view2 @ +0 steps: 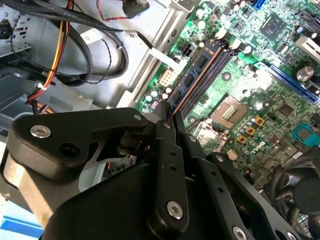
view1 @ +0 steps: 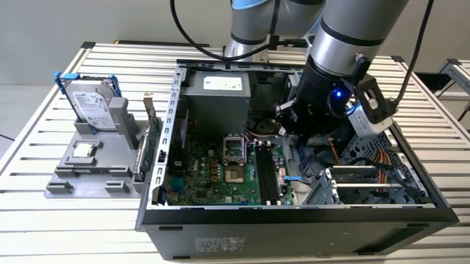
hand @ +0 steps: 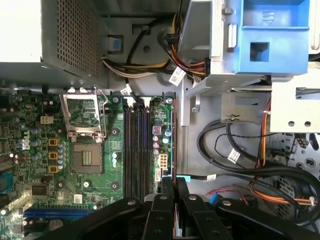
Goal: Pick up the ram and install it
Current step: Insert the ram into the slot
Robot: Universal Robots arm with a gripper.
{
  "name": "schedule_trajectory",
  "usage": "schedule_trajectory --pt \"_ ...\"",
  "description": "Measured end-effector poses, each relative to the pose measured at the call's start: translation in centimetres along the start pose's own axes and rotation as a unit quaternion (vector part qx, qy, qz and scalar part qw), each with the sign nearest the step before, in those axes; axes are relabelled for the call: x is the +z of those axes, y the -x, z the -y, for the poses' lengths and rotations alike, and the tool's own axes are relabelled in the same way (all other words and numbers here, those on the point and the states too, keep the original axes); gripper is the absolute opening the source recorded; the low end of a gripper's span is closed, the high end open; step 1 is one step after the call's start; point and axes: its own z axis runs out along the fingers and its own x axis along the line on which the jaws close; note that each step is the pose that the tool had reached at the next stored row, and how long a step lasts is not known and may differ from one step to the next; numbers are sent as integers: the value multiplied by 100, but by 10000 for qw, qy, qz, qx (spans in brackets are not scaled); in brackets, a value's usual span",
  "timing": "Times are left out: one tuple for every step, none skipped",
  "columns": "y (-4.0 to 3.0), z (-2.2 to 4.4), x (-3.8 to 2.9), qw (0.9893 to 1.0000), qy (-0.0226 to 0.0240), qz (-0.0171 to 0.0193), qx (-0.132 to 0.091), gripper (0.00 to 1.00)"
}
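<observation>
The ram (view2: 192,75) is a thin blue-green stick with dark chips, pinched near its middle between my black fingers. In the first wrist view the ram (hand: 173,140) shows edge-on as a thin brownish line. My gripper (hand: 173,182) (view2: 167,112) is shut on it inside the open computer case. The stick hangs just above the motherboard, parallel to the dark memory slots (hand: 137,150) (view2: 212,70) and offset beside them toward the cable side. In the exterior view my gripper (view1: 288,129) is low in the case, to the right of the slots (view1: 266,170).
The processor socket (hand: 85,117) and the grey power supply (view1: 217,91) lie beside the slots. Bundled cables (hand: 235,150) and a metal drive cage (view1: 367,181) crowd the other side. Outside the case a hard drive (view1: 96,104) and a green card (view1: 151,143) stand on a grey fixture (view1: 88,170).
</observation>
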Motion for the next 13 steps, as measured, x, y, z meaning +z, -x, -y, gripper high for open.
schedule_trajectory --pt "-1 0 15 10000 1 -4 0 0" --pt "-1 0 32 10000 0 -6 0 0" --pt "-2 1 49 10000 0 -8 0 0" --pt "-2 1 63 10000 0 -11 0 0" --pt "-3 1 77 10000 -1 -15 1 0" --pt "-3 1 90 10000 -3 -18 1 0" --pt "-3 1 101 10000 -5 -22 1 0" --pt "-3 1 110 10000 -6 -27 1 0" --pt "-3 1 116 10000 -6 -31 0 0" --pt "-3 1 123 10000 -6 -37 1 0" --pt "-4 2 134 10000 -6 -41 1 0" --pt "-5 2 148 10000 -6 -42 1 0" --pt "-7 1 164 10000 -6 -43 1 0"
